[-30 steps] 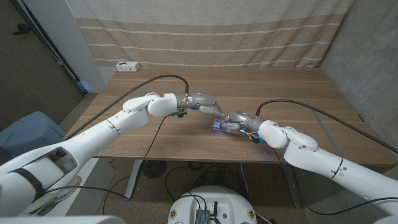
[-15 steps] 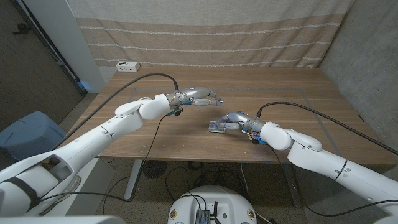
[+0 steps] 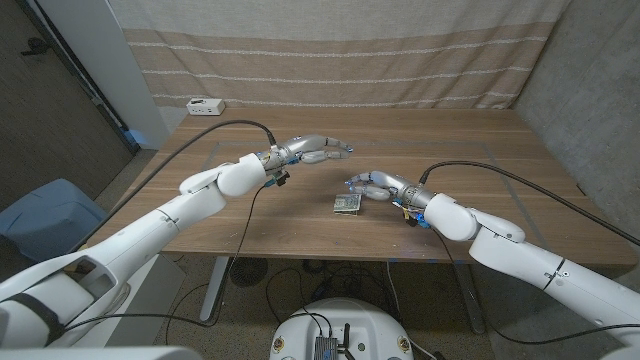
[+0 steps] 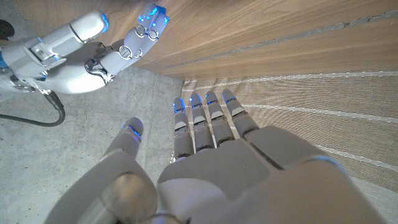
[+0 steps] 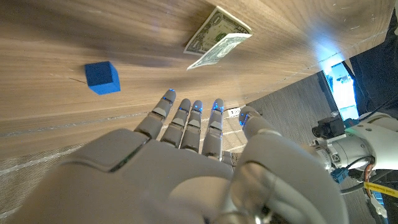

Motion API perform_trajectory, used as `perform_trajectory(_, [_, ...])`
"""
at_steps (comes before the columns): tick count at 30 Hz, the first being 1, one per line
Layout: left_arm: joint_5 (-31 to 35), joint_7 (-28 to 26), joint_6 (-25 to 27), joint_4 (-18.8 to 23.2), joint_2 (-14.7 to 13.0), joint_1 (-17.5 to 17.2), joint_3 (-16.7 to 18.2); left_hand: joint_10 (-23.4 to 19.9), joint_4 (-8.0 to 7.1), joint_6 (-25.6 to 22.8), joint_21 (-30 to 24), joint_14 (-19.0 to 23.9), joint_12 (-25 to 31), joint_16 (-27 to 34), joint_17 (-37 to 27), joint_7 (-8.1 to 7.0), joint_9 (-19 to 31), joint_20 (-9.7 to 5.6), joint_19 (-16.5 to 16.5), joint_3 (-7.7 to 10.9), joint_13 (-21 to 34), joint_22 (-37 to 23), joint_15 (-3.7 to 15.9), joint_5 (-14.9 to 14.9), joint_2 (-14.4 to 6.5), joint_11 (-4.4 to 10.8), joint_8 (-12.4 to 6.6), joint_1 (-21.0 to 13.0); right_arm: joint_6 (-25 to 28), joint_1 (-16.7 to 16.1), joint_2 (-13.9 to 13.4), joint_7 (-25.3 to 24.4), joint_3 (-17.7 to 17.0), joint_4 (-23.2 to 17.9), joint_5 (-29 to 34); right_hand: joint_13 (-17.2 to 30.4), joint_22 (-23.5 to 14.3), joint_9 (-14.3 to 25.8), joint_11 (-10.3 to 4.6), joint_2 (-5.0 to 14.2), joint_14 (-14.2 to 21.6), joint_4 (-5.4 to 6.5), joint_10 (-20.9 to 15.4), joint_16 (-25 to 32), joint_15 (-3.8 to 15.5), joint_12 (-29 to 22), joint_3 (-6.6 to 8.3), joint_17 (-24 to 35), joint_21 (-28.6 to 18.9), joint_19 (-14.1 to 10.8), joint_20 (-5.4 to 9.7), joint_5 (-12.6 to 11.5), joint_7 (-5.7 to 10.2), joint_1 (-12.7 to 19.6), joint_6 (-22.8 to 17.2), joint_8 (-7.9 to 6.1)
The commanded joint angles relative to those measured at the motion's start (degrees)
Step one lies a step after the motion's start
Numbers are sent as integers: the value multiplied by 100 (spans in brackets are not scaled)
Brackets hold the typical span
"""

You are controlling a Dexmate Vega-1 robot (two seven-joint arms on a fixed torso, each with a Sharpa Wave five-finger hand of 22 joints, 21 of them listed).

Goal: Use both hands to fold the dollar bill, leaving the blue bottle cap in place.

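The dollar bill lies folded on the wooden table, near the front middle. In the right wrist view its upper flap stands slightly lifted, and a small blue block-shaped bottle cap sits on the wood a short way from it. My right hand hovers just behind and right of the bill, fingers spread, holding nothing. Its extended fingers point toward the bill. My left hand is raised over the table behind the bill, fingers straight and empty.
A white power box sits at the table's back left corner. A striped curtain hangs behind the table. My right hand shows beyond the left hand's fingertips in the left wrist view.
Both hands have left the bill. The left hand drew back and up to the left, the right hand lifted and pulled back to the right. The bill now lies folded alone.
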State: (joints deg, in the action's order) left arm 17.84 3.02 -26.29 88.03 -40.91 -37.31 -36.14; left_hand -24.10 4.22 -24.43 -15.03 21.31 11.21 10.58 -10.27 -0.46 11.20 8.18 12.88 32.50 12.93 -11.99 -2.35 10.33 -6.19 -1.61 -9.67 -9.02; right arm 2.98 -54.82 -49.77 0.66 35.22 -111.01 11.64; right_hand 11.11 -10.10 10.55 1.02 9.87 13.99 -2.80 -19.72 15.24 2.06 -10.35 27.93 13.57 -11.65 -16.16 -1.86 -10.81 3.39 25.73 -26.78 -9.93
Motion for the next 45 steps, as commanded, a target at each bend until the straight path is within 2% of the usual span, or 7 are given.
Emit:
perform_trajectory(1, [-703,-456,-306,-401,191,-248,284,126,7,298,12,-62,-14,6,-31,-117,-13,38,-37,42,21,-21,9,-16,33,-9,24,47,-411,-41,154,-201,-213,259,-329,18,-12,6,15,-71,-13,11,0,-10,-37,-22,-36,7,4,-11,-31,1,-21,8,39,-10])
perform_trajectory(11, [-1684,-553,-617,-823,488,-440,531,669,7,910,-2,-265,-84,-18,-38,-320,-39,114,-21,84,0,-26,-52,-18,17,75,15,58,-838,-15,386,-310,-376,674,-844,18,-13,5,45,-67,-29,12,43,-18,-69,-28,-73,6,8,4,-41,6,-58,-25,98,-13])
perform_trajectory(17, [-2305,-408,-673,-972,608,-542,652,978,15,1173,6,-457,-90,-38,-41,-442,-54,143,-50,100,-22,-26,-91,-21,27,100,1,64,-1181,-10,578,-372,-483,1013,-1254,17,-13,5,65,-73,-47,8,79,-27,-89,-30,-99,4,12,21,-57,9,-64,-46,162,-8])
perform_trajectory(23, [-2846,-266,-696,-1059,720,-659,758,982,11,1228,12,-503,-49,-29,-44,-402,-59,164,-70,98,-31,-26,-92,-25,36,44,-22,78,-1432,-18,725,-405,-544,1247,-1553,17,-13,5,97,-39,-70,12,102,-37,-96,-35,-105,5,18,43,-52,4,-67,-57,196,-14])
perform_trajectory(26, [-3019,-236,-716,-1075,755,-723,808,1038,10,1245,9,-626,-48,-56,-42,-380,-62,119,-64,109,-39,-26,-61,-26,24,32,-39,77,-1534,-31,780,-429,-582,1340,-1679,17,-13,5,81,-4,-73,18,103,-36,-90,-40,-96,9,18,47,-47,-3,-71,-55,196,-21])
perform_trajectory(33, [-3414,-136,-725,-1113,835,-830,914,1308,31,1395,31,-817,-73,-55,-26,-510,-77,-3,-113,136,-75,-15,-39,-28,21,142,-37,59,-1851,-67,980,-475,-701,1604,-2093,17,-13,4,108,3,-88,18,101,-41,-98,-51,-103,10,20,59,-57,-7,-114,-62,180,-39])
perform_trajectory(45, [-3902,163,-787,-1343,928,-864,1006,1365,38,1453,42,-889,-40,-36,-20,-496,-84,4,-134,147,-101,-7,-64,-32,21,137,-52,58,-2215,-114,1310,-505,-829,1943,-2671,15,-14,3,182,-11,-101,10,83,-48,-134,-72,-129,8,19,73,-96,-10,-162,-81,167,-58])
